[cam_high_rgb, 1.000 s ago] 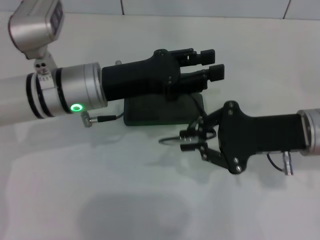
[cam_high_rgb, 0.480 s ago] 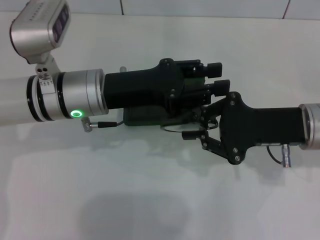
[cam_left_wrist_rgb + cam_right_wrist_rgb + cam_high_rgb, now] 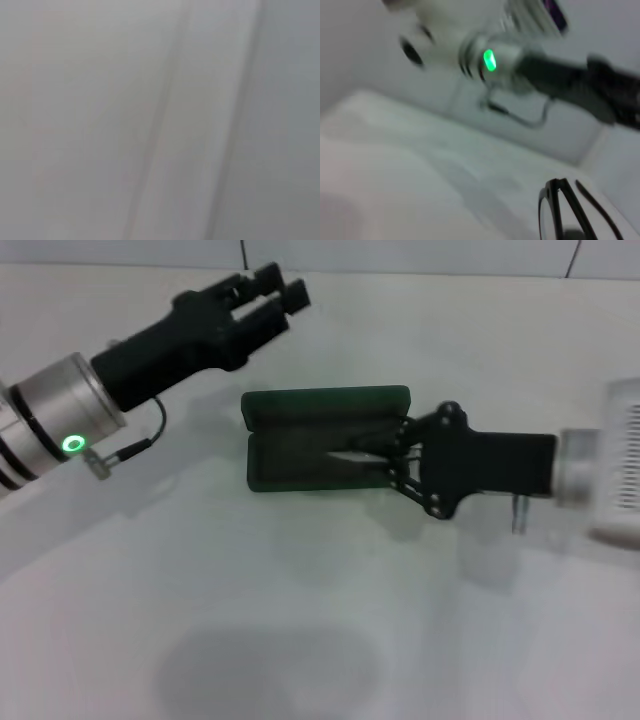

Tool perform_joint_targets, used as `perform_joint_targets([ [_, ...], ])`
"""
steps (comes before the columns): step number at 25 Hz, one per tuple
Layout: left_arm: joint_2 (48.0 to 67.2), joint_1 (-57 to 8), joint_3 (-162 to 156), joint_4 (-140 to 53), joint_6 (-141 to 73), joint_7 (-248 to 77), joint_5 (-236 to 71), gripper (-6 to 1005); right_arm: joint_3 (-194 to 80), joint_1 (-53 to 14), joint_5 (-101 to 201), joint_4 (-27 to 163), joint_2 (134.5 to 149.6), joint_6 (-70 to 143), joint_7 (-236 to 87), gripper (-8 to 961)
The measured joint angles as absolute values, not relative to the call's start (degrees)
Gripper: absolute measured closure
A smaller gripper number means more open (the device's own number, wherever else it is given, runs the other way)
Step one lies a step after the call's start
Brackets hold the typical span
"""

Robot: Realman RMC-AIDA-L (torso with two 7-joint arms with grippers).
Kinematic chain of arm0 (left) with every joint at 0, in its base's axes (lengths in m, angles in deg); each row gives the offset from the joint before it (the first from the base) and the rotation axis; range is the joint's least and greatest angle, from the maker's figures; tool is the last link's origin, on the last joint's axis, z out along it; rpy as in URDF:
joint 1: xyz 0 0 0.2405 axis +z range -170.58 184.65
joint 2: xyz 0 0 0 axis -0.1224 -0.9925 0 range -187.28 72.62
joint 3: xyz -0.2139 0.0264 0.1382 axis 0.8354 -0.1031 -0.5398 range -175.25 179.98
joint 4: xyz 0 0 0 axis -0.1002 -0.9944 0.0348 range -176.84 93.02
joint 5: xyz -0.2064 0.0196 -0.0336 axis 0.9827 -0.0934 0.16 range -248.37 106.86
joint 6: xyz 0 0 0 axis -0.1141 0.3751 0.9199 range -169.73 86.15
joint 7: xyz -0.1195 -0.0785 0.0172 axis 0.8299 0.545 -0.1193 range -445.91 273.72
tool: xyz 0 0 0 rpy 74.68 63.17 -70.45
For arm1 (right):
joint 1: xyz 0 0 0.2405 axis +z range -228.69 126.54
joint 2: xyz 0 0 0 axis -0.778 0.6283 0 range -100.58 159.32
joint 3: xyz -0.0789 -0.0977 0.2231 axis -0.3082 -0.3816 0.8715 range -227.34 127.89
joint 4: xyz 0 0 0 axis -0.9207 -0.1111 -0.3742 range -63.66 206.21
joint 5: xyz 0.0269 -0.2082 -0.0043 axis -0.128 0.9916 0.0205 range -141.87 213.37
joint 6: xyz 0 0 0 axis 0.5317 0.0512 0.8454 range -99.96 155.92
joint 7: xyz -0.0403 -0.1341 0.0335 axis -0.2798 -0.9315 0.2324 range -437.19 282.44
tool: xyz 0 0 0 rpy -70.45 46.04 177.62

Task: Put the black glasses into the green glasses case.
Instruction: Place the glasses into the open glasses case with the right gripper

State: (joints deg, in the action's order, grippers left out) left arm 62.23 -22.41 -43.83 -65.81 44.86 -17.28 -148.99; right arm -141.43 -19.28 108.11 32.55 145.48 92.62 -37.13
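Observation:
The green glasses case (image 3: 322, 406) lies open at the table's middle, its lid tipped back and its dark base (image 3: 290, 462) toward me. My right gripper (image 3: 397, 453) reaches in from the right and is shut on the black glasses (image 3: 350, 453), which sit low over the case's right half. The right wrist view shows the glasses (image 3: 568, 207) close up, with their thin rims and temples. My left gripper (image 3: 278, 290) is raised at the far left, away from the case, open and holding nothing. The left wrist view shows only a blurred grey surface.
The left arm (image 3: 70, 405), with its green light and a dangling cable, slants across the table's left side. It also shows in the right wrist view, left arm (image 3: 492, 60). A white wall edge runs along the back of the white table (image 3: 300, 620).
My left gripper has pulled back to the left, off the case. The right gripper has carried the glasses down toward the open case, whose lid and base now show.

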Motion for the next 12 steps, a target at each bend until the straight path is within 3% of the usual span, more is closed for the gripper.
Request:
perform_joint_targets([
  [5,61.93,-21.6,-42.9,-65.5,44.1,-17.3,-148.6,512,-156.5,-20.5,107.0,22.7,145.52,71.4,-31.5,766],
  [12,61.75,-22.0,-43.0,-65.7,43.3,-17.2,-149.1,512,-166.3,-19.7,106.9,19.1,145.56,58.2,-28.7,761],
])
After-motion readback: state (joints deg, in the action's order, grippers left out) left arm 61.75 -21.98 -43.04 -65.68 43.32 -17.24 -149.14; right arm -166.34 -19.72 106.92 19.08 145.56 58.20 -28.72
